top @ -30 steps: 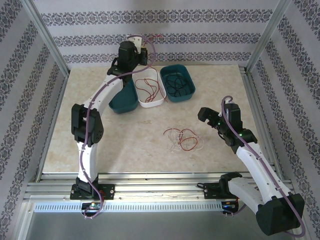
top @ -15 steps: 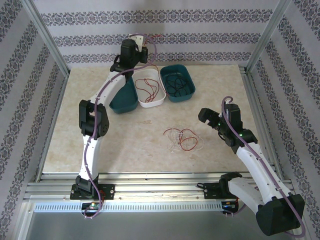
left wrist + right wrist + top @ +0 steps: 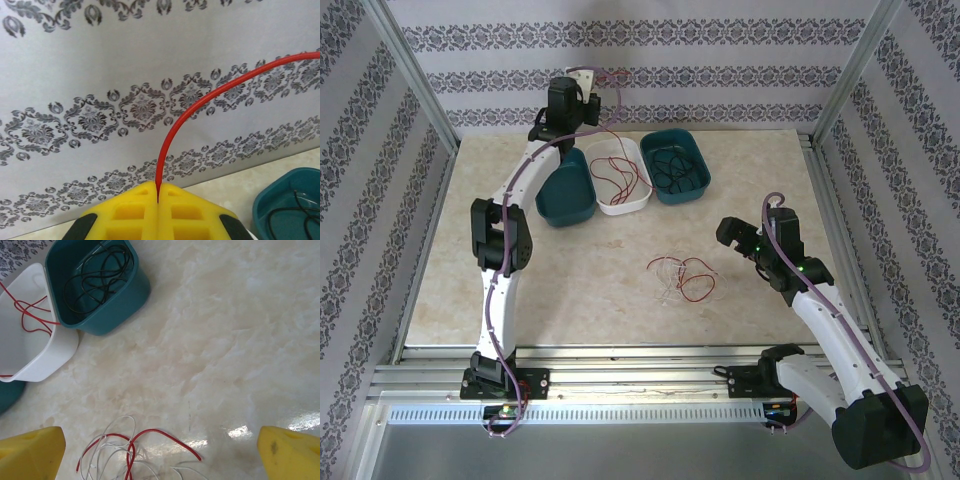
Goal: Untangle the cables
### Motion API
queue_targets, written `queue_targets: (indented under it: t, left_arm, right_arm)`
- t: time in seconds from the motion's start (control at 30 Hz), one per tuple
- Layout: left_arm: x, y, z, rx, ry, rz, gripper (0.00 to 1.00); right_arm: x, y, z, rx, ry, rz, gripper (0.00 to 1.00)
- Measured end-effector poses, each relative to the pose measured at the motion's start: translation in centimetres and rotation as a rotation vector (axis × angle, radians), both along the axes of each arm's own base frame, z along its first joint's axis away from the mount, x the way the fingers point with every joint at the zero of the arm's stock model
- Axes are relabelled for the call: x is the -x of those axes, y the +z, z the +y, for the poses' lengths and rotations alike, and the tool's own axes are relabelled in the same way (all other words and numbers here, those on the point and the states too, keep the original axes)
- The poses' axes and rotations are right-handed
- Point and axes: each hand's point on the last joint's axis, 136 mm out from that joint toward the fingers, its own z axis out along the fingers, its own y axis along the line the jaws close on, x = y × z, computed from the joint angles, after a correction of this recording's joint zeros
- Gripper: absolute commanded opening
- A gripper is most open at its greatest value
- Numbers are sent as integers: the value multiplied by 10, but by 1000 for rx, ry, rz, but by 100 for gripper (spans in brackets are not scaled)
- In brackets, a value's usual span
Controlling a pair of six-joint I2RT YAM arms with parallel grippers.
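Three bins stood in a row at the back of the surface [image 3: 520,290]: a teal bin [image 3: 566,195] at left, a white bin [image 3: 625,208] in the middle, and a second teal bin [image 3: 682,197] at right, each touching its neighbour. The left teal bin looked bare inside. The white bin held loops of red cable [image 3: 617,172]. The right teal bin held a snarl of black cables [image 3: 675,165]; the strands were too fine to count. One loose tangle [image 3: 685,278] of red and white strands lay on the surface in front of the bins, right of centre and well apart from them.

There were two arms. The left arm [image 3: 500,250] reached far back and high, its tool [image 3: 582,85] raised near the wall above the left teal bin. In the left wrist view the yellow fingers [image 3: 135,210] were pressed together, clamped on the red cable, which arched up and away to the right. The right arm [image 3: 820,310] was bent over the right side of the surface, its tool [image 3: 728,232] just right of the tangle. In the right wrist view its fingers [image 3: 30,452] stood wide apart above the tangle, touching nothing.
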Motion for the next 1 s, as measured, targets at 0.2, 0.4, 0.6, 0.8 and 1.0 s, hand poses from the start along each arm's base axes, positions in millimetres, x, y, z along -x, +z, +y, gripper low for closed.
queue_targets:
  t: [0.2,0.4,0.6,0.8,1.0]
  left_arm:
    - [16,-36,19,-20,-17,70,0]
    - [47,-69,26,-35,-36,137,0]
    - [55,-54,31,-33,-31,94,0]
    - [53,-46,39,-46,-22,69,0]
    - [51,-46,57,-65,4,65,0]
  right_arm:
    - [1,-1,-3,8,-14,5,98]
    - [-1,-7,-3,13,-18,25,98]
    - [-1,-9,-3,13,-18,33,98]
    - [0,-2,-4,10,-21,7,98]
    - [4,6,-6,12,-30,-18,98]
